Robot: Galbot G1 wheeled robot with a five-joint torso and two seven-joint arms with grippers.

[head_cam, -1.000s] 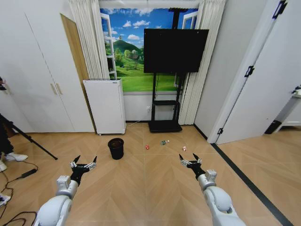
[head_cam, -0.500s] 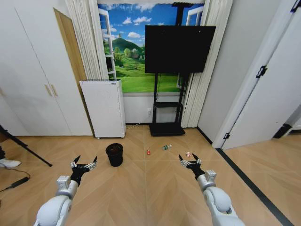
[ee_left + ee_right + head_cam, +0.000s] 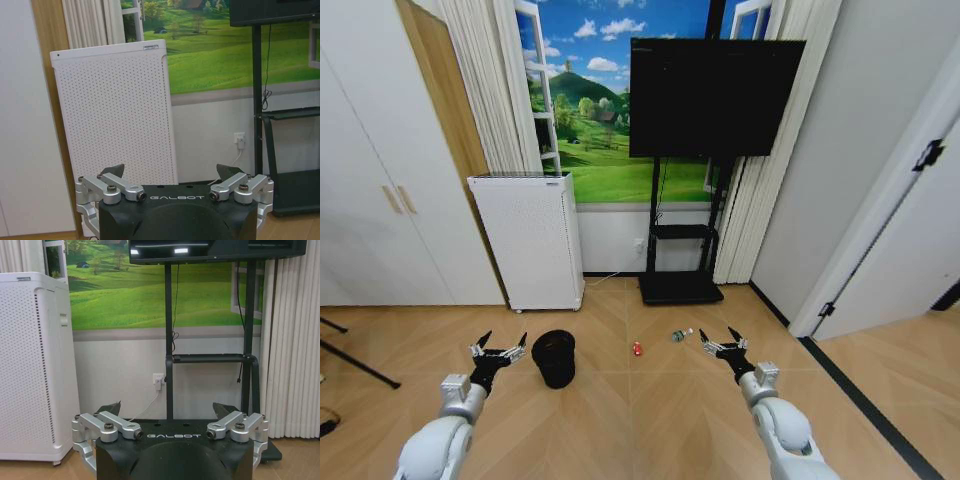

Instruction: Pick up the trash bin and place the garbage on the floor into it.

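White perforated appliance point(image 3: 527, 240) behind trash bin point(image 3: 554, 358)

floor point(image 3: 650, 420) | trash bin point(image 3: 554, 357) | red can point(image 3: 637, 348) | green bottle point(image 3: 680, 335)

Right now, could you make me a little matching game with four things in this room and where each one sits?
Things:
1. bin
2. red can
3. white appliance
4. screen

Places:
A. against the wall, left of the black stand
B. on the floor just right of the left gripper
C. up on the black stand, in front of the landscape picture
D. on the floor between the bin and the greenish bottle

Pairs: 1-B, 2-D, 3-A, 4-C
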